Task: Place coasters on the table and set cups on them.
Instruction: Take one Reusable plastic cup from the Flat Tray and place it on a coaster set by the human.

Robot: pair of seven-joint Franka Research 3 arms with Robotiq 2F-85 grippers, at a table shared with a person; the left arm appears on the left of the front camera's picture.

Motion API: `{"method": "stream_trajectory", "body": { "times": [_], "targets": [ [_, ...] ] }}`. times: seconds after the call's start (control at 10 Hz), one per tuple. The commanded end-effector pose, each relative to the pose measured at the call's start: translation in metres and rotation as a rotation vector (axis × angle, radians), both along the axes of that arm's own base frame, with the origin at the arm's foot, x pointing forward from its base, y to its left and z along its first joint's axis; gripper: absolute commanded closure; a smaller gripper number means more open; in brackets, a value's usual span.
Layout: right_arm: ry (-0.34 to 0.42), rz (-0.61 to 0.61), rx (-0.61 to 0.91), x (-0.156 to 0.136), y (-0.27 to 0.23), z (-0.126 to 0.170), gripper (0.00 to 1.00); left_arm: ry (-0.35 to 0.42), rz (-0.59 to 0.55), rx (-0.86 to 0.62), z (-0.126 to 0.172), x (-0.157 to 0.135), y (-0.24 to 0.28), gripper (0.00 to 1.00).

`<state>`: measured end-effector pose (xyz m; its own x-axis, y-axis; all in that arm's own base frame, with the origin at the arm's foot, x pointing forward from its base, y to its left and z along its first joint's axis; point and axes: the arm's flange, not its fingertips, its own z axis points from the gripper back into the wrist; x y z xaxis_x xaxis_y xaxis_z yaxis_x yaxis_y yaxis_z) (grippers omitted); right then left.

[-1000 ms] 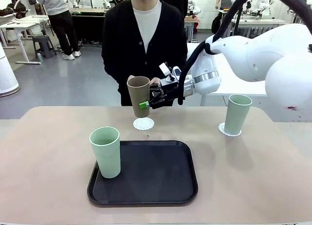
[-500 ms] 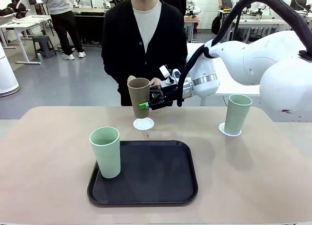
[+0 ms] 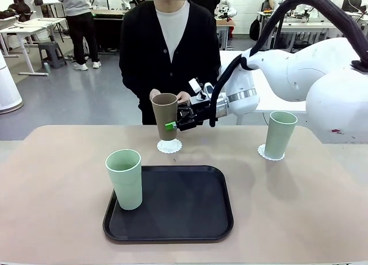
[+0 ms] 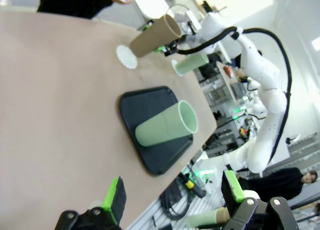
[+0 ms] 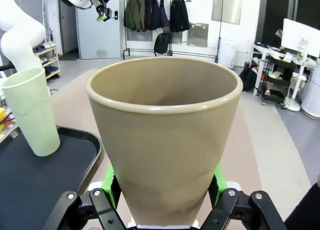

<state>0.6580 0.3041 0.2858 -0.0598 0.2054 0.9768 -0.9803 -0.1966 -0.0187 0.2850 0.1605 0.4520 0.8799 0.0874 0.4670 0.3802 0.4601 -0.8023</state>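
My right gripper [image 3: 173,125] is shut on the lower part of the brown cup [image 3: 165,115], which leans slightly and hangs just over a white coaster [image 3: 169,145] at the table's far middle. In the right wrist view the brown cup [image 5: 165,135] sits between the green pads [image 5: 108,182]. One mint cup [image 3: 125,179] stands on the black tray [image 3: 184,213]. The other mint cup [image 3: 280,134] stands on a coaster [image 3: 270,154] at the right. My left gripper [image 4: 174,192] is open, high above the table [image 4: 55,100], holding nothing.
A person in a black cardigan stands at the far edge right behind the brown cup, hands held close to the body. The tray takes up the near middle. Bare tabletop [image 3: 52,179] lies to the left and at the near right.
The right gripper has lowered the brown cup slightly and tipped it more upright over the coaster. The other cups and the tray have not moved.
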Motion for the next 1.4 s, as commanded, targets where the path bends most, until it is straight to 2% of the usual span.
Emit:
{"method": "stream_trajectory", "body": {
  "times": [0.0, 0.6, 1.3],
  "targets": [
    [0.041, -0.002, 0.012, 0.012, -0.006, -0.011, 0.17, -0.013, -0.004, -0.004, 0.000, -0.001, 0.001, 0.00],
    [0.112, 0.055, 0.035, 0.016, -0.001, -0.028, 0.17, -0.013, -0.004, -0.004, 0.000, -0.001, 0.001, 0.00],
    [0.118, 0.115, 0.013, 0.018, 0.005, -0.042, 0.17, -0.013, -0.004, -0.004, 0.000, -0.001, 0.001, 0.00]
  ]
}}
